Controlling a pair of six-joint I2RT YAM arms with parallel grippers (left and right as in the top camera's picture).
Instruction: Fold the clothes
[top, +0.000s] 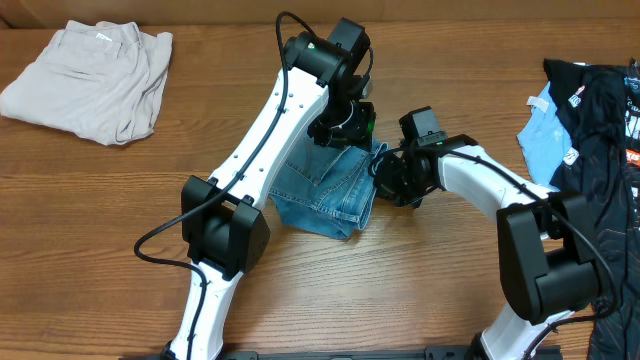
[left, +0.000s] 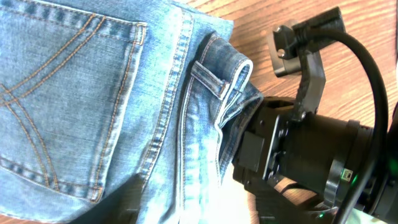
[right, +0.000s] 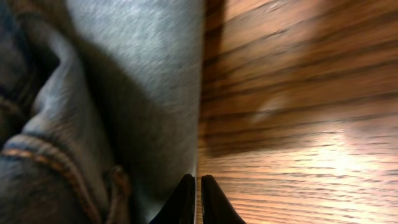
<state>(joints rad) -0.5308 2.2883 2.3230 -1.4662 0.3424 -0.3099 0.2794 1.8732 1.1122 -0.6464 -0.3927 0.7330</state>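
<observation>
Overhead, left arm (top: 270, 120) overlaps the jeans (top: 325, 195), whitish-grey trousers (top: 90, 70) well apart; right fingers (right: 184, 203) nearly shut, left fingers (left: 123, 200) unclear

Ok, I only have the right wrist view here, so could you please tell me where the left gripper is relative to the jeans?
Observer: The left gripper is over the far edge of the jeans, which are folded into a bundle.
Operator: Thank you. Which side of them faces up?
Observer: A stitched back pocket faces up.
Operator: And is any other clothing nearby?
Observer: Whitish-grey trousers lie at the far left, well apart from the jeans.
</observation>
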